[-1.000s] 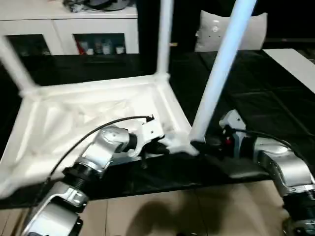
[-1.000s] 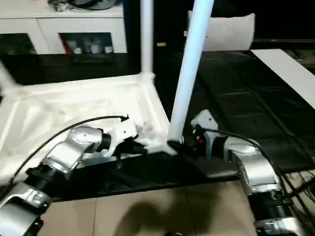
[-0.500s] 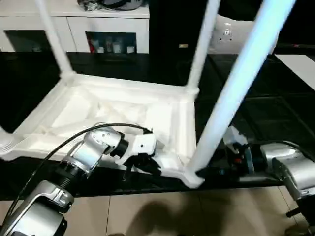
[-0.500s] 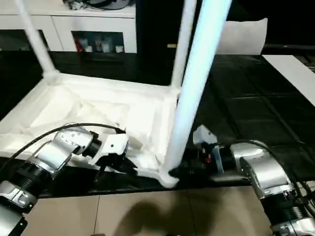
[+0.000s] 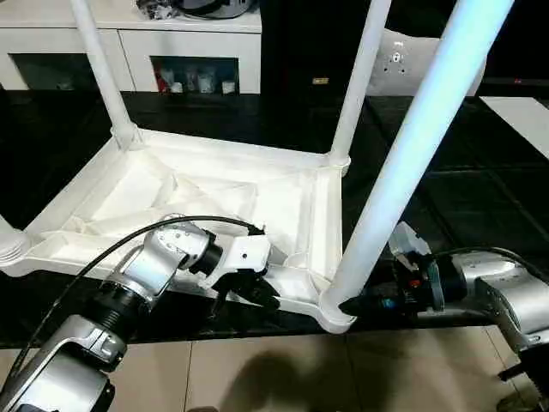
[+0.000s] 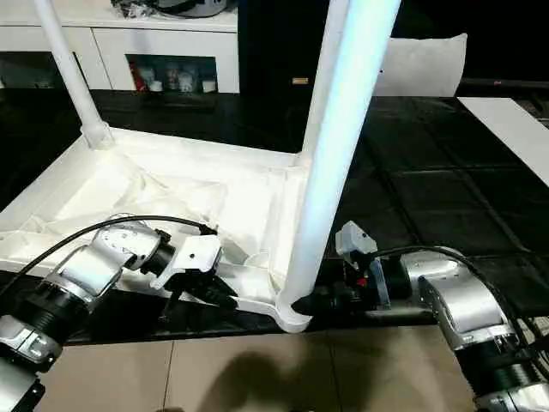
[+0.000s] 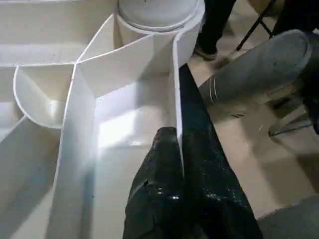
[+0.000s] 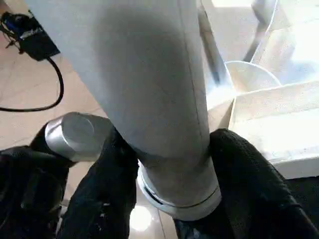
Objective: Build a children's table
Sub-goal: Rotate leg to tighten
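At the worktop's (image 5: pixel 480 172) near edge, the tabletop's (image 5: pixel 214 193) rim is being gripped by the clenched left gripper (image 7: pixel 175 149). The right gripper (image 8: pixel 169 199), wider a second ago, is being closed round the near leg (image 5: pixel 412 154) at its socket. Seating is probably being finished.

One white plastic rectangular tabletop (image 5: pixel 214 193) with ribbed underside, three long white round legs (image 5: pixel 412 146) standing upright, two black-fingered grippers (image 5: pixel 257 296).

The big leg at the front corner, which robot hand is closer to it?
Right. The right gripper has its fingers around the front leg; the left gripper pinches the tabletop rim nearby.
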